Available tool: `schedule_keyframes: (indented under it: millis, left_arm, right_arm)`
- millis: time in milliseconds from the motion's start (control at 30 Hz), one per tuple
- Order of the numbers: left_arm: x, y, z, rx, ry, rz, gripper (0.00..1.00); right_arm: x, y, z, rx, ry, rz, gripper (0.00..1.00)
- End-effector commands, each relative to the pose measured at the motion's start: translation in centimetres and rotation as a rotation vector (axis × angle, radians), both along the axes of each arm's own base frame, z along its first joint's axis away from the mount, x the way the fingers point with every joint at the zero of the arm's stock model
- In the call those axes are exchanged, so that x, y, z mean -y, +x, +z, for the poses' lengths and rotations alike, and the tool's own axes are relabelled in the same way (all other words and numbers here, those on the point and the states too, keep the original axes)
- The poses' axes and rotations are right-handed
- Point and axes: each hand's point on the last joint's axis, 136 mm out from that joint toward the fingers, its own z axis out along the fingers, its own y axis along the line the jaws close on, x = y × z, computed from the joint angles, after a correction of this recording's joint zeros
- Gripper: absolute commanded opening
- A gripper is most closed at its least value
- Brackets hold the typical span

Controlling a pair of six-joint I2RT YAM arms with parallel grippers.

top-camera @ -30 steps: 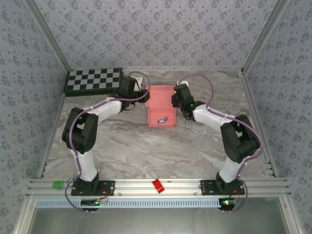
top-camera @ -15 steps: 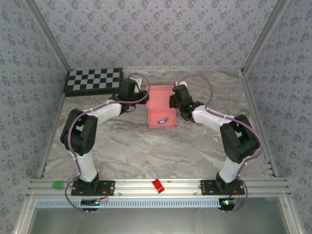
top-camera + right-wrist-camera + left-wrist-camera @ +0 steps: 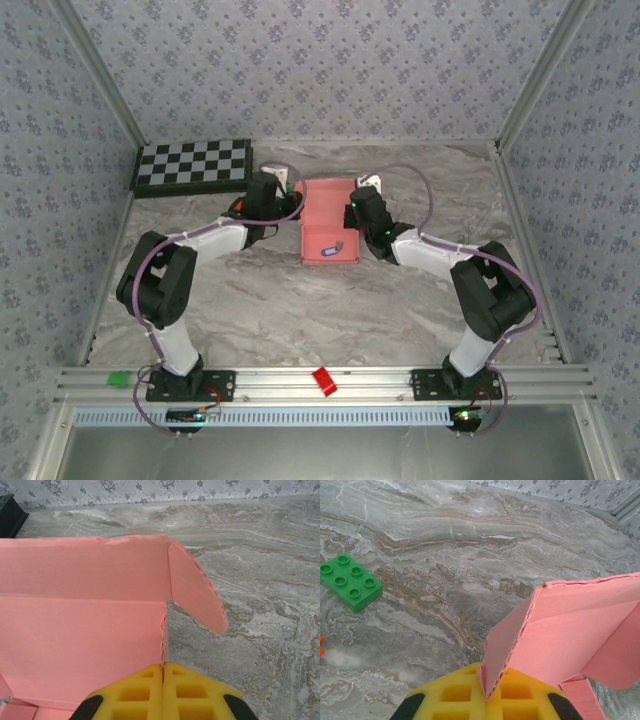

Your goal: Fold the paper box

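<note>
**1. Location of the workpiece.** The salmon-pink thin-card paper box (image 3: 328,215) lies on the grey marbled worktop (image 3: 300,300), toward 12 o'clock from the worktop centre. It is partly erected as an open tray. A small blue-grey item (image 3: 331,248) rests inside near the 6 o'clock wall; its identity cannot be told.

**2. Left claw.** The left claw (image 3: 296,200) meets the box at its 9 o'clock side. In the left wrist view, its yellow foam pads (image 3: 455,700) are pressed together on the edge of a raised card panel, which leans up and away toward 2 o'clock.

**3. Right claw.** The right claw (image 3: 356,205) meets the box at its 3 o'clock side. In the right wrist view, its pads (image 3: 190,690) are clamped on the upright side wall, next to the corner where a rounded end flap (image 3: 196,592) hangs free toward 1 o'clock.

**4. Reason for the hold.** Gripping opposite walls together probably keeps both sides upright and stops the light card from sliding while the remaining panels are folded. Pinching close to a corner likely gives control over the crease there.

**5. Other items.** A green studded plastic brick (image 3: 350,582) lies on the worktop well apart from the box, at 9 o'clock in the left wrist view, and appears to play no part in the fold.

**6. Caution.** Thin card is likely to buckle under uneven pull.
</note>
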Motion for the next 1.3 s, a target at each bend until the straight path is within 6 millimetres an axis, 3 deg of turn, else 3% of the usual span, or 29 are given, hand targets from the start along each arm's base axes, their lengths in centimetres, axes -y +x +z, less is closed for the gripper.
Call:
schedule_keyframes:
  millis: [0, 1267]
  left_arm:
    - [0.5, -0.1, 2.8, 0.083, -0.062, 0.009, 0.0]
    - [0.0, -5.2, 2.4, 0.202, -0.036, 0.087, 0.0]
  right_arm:
    - [-0.3, -0.6, 0.6, 0.037, 0.0, 0.009, 0.03]
    - [-0.8, -5.5, 1.9, 0.235, -0.182, -0.05, 0.0]
